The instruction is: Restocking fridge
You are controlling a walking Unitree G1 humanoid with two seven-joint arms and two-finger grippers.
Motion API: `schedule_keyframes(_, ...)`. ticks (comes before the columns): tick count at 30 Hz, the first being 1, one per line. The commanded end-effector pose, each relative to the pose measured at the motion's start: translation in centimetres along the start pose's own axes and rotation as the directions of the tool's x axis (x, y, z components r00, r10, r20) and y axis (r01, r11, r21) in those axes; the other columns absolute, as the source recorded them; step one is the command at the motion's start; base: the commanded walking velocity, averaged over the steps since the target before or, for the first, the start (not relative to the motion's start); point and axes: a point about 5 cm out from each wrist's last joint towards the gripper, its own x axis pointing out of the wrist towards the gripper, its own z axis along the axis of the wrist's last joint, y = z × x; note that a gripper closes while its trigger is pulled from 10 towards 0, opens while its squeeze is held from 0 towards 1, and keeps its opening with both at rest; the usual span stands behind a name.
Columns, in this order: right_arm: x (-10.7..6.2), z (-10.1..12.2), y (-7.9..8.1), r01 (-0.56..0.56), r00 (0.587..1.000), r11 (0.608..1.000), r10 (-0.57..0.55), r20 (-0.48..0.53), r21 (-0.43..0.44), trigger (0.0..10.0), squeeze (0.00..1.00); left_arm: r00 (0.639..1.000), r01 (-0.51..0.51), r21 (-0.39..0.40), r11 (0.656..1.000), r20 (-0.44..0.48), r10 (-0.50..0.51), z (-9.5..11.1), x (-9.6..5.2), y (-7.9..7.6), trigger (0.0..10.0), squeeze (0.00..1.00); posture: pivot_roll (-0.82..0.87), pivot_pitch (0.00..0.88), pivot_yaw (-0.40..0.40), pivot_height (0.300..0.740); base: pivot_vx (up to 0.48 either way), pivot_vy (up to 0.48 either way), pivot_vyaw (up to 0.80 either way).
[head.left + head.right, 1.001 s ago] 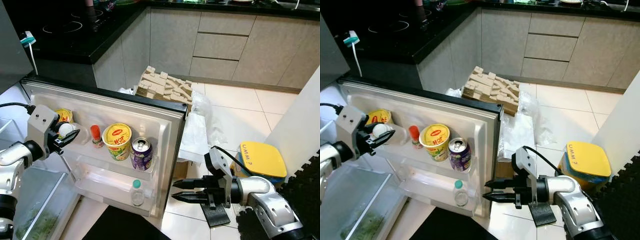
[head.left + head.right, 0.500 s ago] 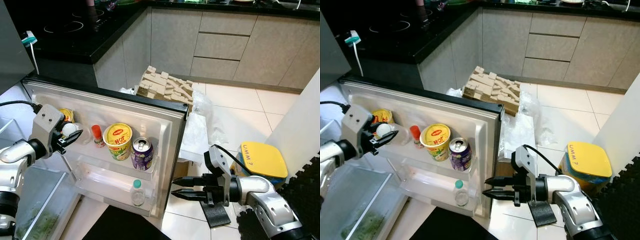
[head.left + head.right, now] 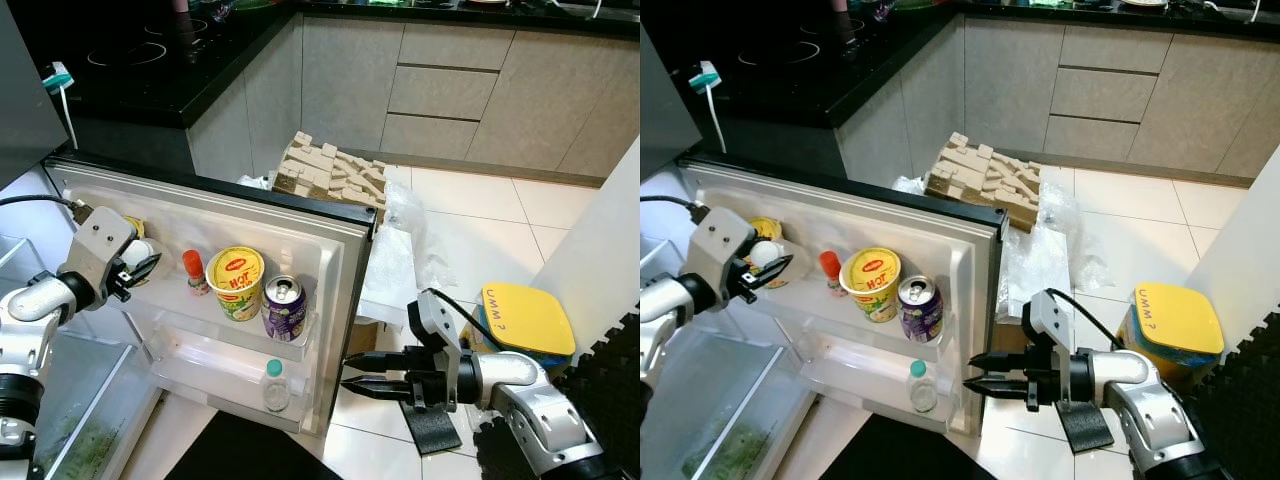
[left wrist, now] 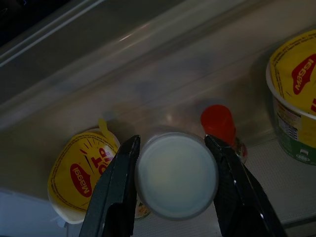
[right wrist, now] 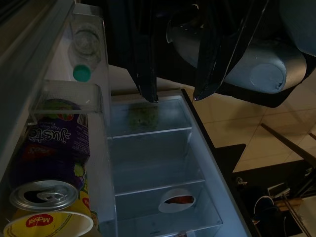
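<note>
From the head cameras, the left gripper (image 3: 140, 268) has carried the white-lidded cup (image 3: 138, 252) further into the fridge door's upper shelf (image 3: 240, 325) than a second ago, beside the yellow noodle cup (image 3: 132, 228). In the left wrist view, its fingers (image 4: 117, 190) clasp the cup's sides. The right gripper (image 3: 980, 387) hovers slightly parted, empty, near the door's edge.
</note>
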Motion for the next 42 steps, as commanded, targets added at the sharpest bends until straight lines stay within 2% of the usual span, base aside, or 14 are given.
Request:
schedule_keyframes(1,0.0,0.2,-0.1,0.003,1.0,1.0,-0.003,0.007,0.003,10.0,0.0,0.999,0.018,0.013,1.0,0.041,-0.018,0.7,0.8,-0.5,10.0,0.0,-0.06,0.0,0.031,0.74,0.0,0.0,0.0)
schedule_keyframes(7,0.0,0.3,-0.2,0.004,1.0,1.0,-0.004,0.004,0.0,10.0,0.0,0.997,0.072,-0.002,0.997,0.035,-0.072,0.3,1.5,-2.0,10.0,0.0,-0.06,0.0,0.031,0.74,0.0,0.0,0.0)
schedule_keyframes(14,-0.1,0.3,-0.2,0.004,1.0,1.0,-0.004,0.004,-0.001,10.0,0.0,0.997,0.07,-0.017,0.997,0.027,-0.07,-0.2,1.8,-2.4,10.0,0.0,-0.06,0.0,0.03,0.74,0.0,0.0,0.0)
schedule_keyframes(24,-0.1,0.2,0.0,0.004,1.0,1.0,-0.004,0.006,0.006,10.0,0.0,0.999,0.033,0.028,0.999,-0.015,-0.033,-0.5,1.7,-1.7,10.0,0.0,-0.06,0.0,0.031,0.74,0.0,0.0,0.0)
schedule_keyframes(31,-0.1,0.2,0.1,0.007,1.0,1.0,-0.007,0.007,0.006,10.0,0.0,0.999,0.027,0.018,0.999,-0.018,-0.026,-0.7,1.8,-1.6,10.0,0.0,-0.07,0.0,0.034,0.74,0.0,0.0,0.0)
schedule_keyframes(40,-0.2,0.2,0.2,0.013,1.0,1.0,-0.013,0.006,0.009,10.0,0.0,0.999,0.037,-0.017,0.999,0.002,-0.037,-0.5,2.6,-2.2,10.0,0.0,-0.07,0.001,0.038,0.74,0.0,0.0,0.0)
schedule_keyframes(41,-0.2,0.2,0.2,0.013,1.0,1.0,-0.013,0.007,0.009,10.0,0.0,0.999,0.037,-0.018,0.999,0.002,-0.037,-0.5,2.6,-2.2,10.0,0.16,-0.07,0.001,0.038,0.74,0.0,0.0,0.0)
schedule_keyframes(42,-0.2,0.2,0.3,0.013,1.0,1.0,-0.013,0.007,0.009,10.0,0.0,0.999,0.035,-0.018,0.999,0.002,-0.035,-0.6,2.7,-2.2,10.0,0.43,-0.07,0.003,0.039,0.74,0.0,0.0,0.0)
